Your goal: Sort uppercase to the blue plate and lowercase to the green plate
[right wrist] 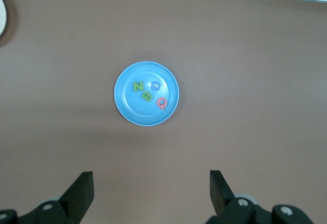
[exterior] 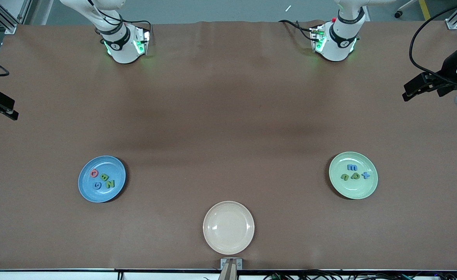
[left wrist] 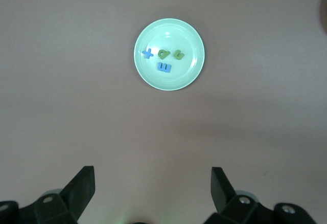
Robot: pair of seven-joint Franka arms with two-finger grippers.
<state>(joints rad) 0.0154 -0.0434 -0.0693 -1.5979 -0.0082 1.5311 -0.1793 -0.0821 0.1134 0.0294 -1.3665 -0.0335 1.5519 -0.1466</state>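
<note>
The blue plate lies toward the right arm's end and holds the uppercase letters: red-pink Q, green B, green N and blue G. The green plate lies toward the left arm's end and holds the lowercase letters: blue m, green n, green p and blue x. My left gripper hangs open and empty, high over bare table at its end. My right gripper does the same at the other end.
A cream plate with nothing on it sits between the two plates, nearest the front camera. Both arm bases stand along the edge farthest from the front camera. Brown cloth covers the table.
</note>
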